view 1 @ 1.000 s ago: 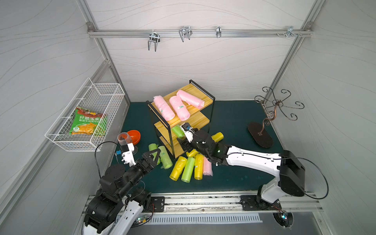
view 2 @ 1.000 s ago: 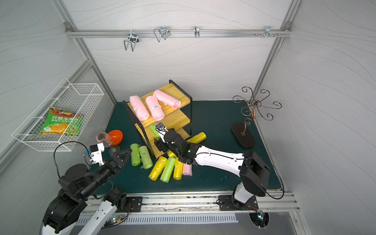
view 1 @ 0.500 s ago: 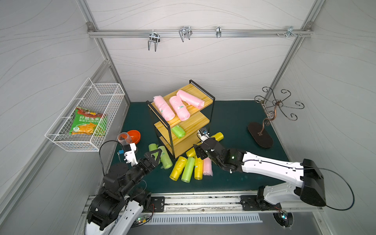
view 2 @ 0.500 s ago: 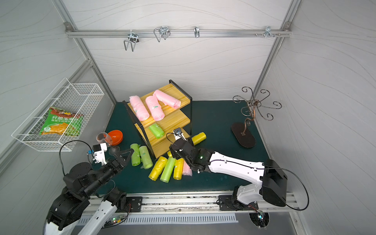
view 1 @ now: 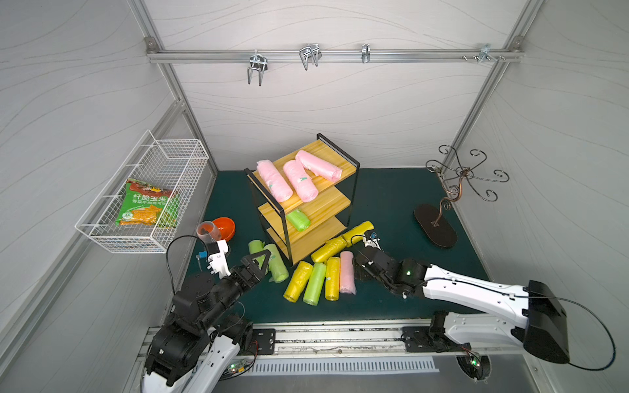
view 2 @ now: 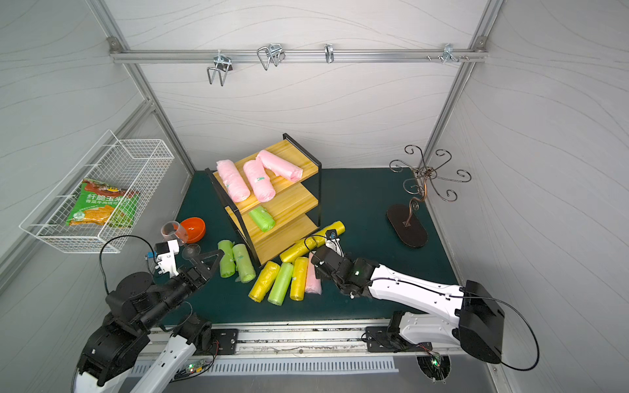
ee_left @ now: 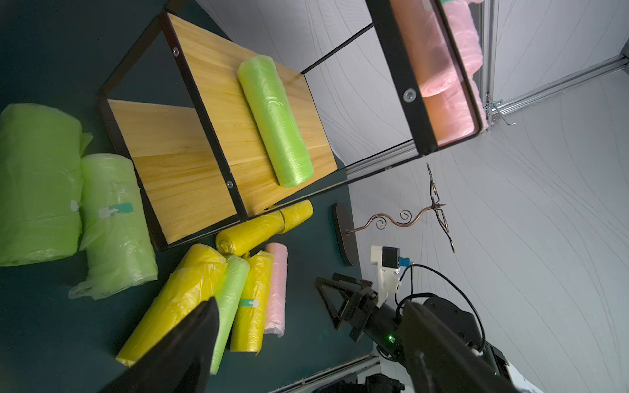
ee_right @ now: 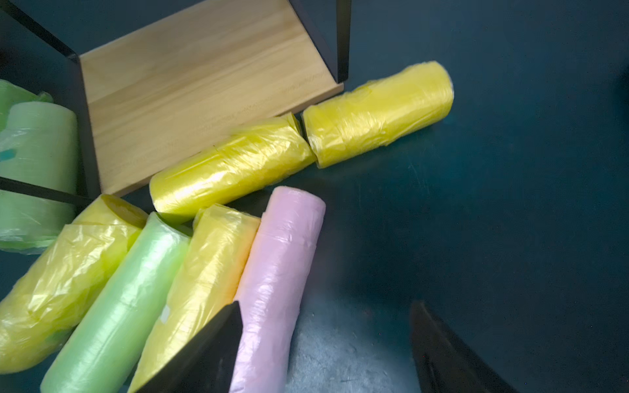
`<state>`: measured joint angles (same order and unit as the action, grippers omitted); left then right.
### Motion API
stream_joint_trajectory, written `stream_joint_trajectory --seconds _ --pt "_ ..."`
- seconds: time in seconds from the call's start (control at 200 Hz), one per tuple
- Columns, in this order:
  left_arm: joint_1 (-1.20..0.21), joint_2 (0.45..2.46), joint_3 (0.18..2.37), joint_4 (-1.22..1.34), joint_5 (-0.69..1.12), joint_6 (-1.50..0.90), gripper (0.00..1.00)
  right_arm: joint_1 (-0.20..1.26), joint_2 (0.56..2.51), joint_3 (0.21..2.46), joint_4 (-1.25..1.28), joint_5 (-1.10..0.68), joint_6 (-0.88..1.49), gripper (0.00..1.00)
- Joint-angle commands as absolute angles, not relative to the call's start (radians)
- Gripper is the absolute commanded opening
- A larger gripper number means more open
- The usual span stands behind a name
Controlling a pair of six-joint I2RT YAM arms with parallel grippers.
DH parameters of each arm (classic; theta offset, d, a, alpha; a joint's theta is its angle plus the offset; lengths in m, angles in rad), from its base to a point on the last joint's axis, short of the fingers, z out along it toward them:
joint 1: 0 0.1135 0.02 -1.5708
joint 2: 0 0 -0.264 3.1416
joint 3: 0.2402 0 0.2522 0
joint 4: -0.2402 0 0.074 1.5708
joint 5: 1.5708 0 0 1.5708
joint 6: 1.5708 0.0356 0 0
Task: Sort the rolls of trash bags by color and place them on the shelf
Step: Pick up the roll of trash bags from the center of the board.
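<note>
Glossy, crinkled plastic rolls (view 1: 315,282) lie beside the grained wooden shelf (view 1: 328,205).

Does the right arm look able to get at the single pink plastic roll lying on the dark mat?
Likely yes: the open right gripper sits just beside the pink plastic roll, with nothing in between.

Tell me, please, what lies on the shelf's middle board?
One lime green roll, alone in the left wrist view. In both top views the top board covers the middle board's rear.
</note>
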<state>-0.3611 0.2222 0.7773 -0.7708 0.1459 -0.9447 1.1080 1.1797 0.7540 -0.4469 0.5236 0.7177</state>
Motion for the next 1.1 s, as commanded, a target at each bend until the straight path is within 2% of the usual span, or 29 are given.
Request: stream_joint_trajectory --seconds 0.0,0.39,0.74,1.095 --pt "-0.364 0.213 0.803 -0.753 0.148 -0.923 0.88 1.090 1.205 0.751 -0.442 0.471 0.776 0.82" --pt "-0.363 0.217 0.801 -0.757 0.149 -0.925 0.88 1.057 1.291 0.687 -0.315 0.309 0.873 0.82" --pt "-0.363 0.244 0.815 -0.761 0.147 -0.919 0.88 1.052 1.381 0.750 -0.370 0.201 0.902 0.81" --pt "-0.363 0.224 0.809 -0.820 0.124 -0.957 0.87 1.031 1.538 0.799 -0.428 0.082 0.910 0.72"
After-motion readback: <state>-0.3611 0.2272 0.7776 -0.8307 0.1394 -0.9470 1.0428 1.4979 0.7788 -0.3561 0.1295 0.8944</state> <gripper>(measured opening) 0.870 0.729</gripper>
